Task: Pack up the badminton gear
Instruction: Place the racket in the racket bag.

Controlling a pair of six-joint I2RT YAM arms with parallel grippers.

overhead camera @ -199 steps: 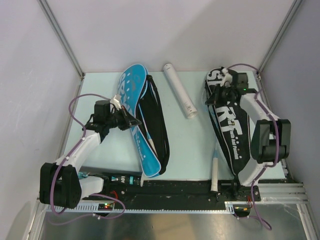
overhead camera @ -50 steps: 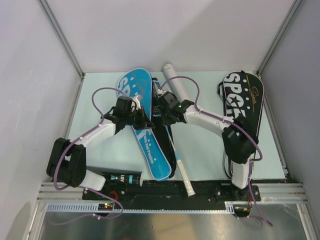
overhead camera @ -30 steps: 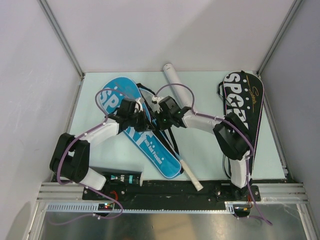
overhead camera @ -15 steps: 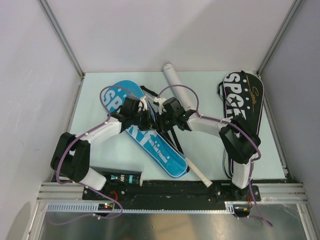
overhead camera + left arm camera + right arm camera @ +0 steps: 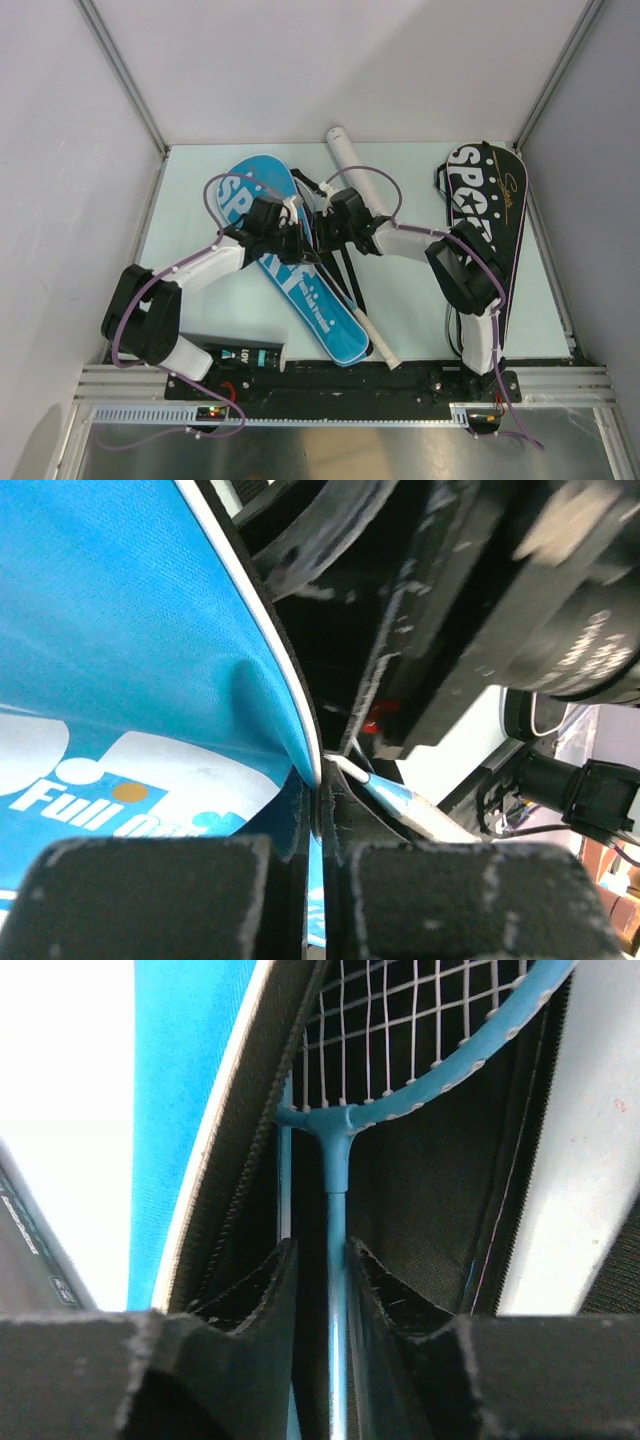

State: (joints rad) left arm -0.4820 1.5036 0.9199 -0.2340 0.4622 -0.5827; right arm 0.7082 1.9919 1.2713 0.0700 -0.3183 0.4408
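left jaws: pinch blue cover (image 5: 120,630) edge | right jaws: open around racket shaft (image 5: 335,1220)

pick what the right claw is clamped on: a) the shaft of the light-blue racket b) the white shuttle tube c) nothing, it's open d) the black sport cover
c: in the right wrist view the right claw is open around the thin shaft of the light-blue racket just below its strung head, inside the open blue cover.
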